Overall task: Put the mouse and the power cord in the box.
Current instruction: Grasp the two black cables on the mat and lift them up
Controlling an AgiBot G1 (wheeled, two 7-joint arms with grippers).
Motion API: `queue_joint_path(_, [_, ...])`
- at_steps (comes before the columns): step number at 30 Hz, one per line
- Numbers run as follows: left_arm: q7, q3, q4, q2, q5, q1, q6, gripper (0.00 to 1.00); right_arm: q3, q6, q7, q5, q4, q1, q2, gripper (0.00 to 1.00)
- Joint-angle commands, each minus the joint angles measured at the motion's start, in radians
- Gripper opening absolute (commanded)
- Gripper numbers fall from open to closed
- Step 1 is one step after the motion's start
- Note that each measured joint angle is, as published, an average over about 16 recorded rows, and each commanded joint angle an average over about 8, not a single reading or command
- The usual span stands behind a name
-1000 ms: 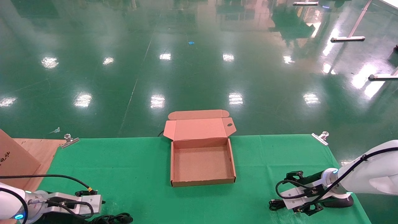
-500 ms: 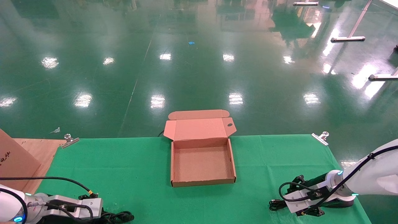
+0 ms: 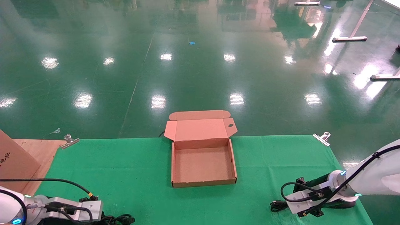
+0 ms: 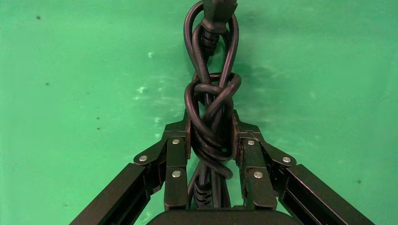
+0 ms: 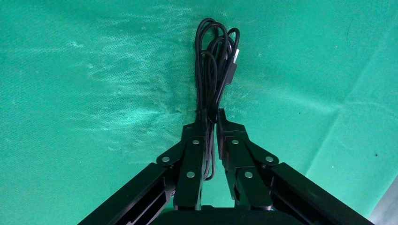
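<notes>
The box (image 3: 203, 184) lies open and empty at the middle of the green table, its lid folded back. At the near left, my left gripper (image 4: 211, 136) is shut on the power cord (image 4: 210, 117), a knotted black bundle lying on the cloth; its loops (image 3: 120, 219) stick out past the wrist. At the near right, my right gripper (image 5: 210, 119) is low on the cloth, shut on the mouse's thin coiled cable (image 5: 216, 61). The mouse (image 3: 342, 204) shows as a black rounded body, partly hidden under the right wrist.
A bigger brown carton (image 3: 12, 159) stands on a wooden board (image 3: 40, 147) at the far left. Metal clips (image 3: 69, 141) (image 3: 322, 138) hold the cloth at the back corners. Green cloth lies bare between each gripper and the box.
My right gripper has drawn slightly right, settling on the cable. The left arm has sunk a little with the cord. The box has not moved.
</notes>
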Motion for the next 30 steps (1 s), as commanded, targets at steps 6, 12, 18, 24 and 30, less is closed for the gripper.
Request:
queue_joint_path(6, [0.003,0.002,0.000,-0.009,0.002,-0.006,0.018,0.00,0.003,-0.018,-0.003,0.004,-0.001,0.005,0.006,0.00])
queue_joint_path(12, [0.004,0.002,0.000,-0.012,0.003,-0.007,0.027,0.00,0.007,-0.024,-0.003,0.010,-0.003,0.007,0.014,0.02])
queue_joint_path(18, [0.005,0.003,-0.001,-0.013,0.004,-0.010,0.033,0.00,0.015,-0.012,-0.001,0.022,-0.002,0.005,0.022,0.65])
queue_joint_path(24, [0.004,0.003,-0.001,-0.011,0.004,-0.014,0.037,0.00,0.019,0.007,-0.003,0.028,0.001,-0.001,0.025,1.00])
queue_joint_path(30, [0.003,0.004,-0.001,-0.009,0.005,-0.015,0.036,0.00,0.020,0.026,-0.003,0.029,0.001,-0.009,0.025,1.00])
